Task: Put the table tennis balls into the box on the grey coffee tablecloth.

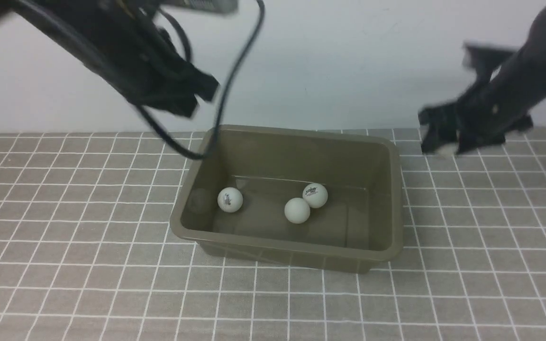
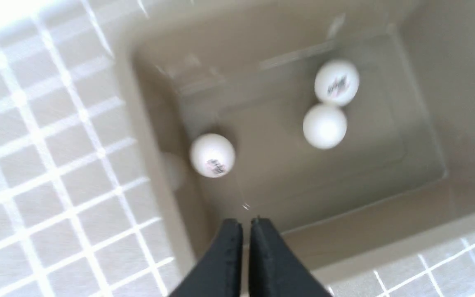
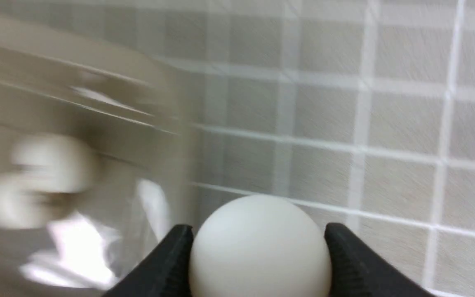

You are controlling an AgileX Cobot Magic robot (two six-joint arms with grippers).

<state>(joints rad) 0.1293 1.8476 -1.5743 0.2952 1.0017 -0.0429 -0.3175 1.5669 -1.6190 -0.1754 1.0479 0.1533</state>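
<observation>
The olive-brown box [image 1: 396, 189] stands on the grey coffee tablecloth [image 1: 64, 237]. Three white table tennis balls lie inside it: one by the left wall [image 1: 230, 199], a plain one [image 1: 297, 210] and a logo one [image 1: 315, 195] touching near the middle. The left wrist view shows the same balls [image 2: 212, 155] [image 2: 325, 126] [image 2: 337, 82]. My left gripper [image 2: 246, 225] hangs shut and empty above the box's left rim [image 1: 192, 99]. My right gripper [image 3: 258, 237] [image 1: 441, 142] is shut on another white ball [image 3: 260, 247], raised just right of the box.
A black cable [image 1: 235, 80] loops from the left arm down to the box's back left corner. A pale wall [image 1: 330, 61] rises behind the cloth. Checked cloth lies all round the box.
</observation>
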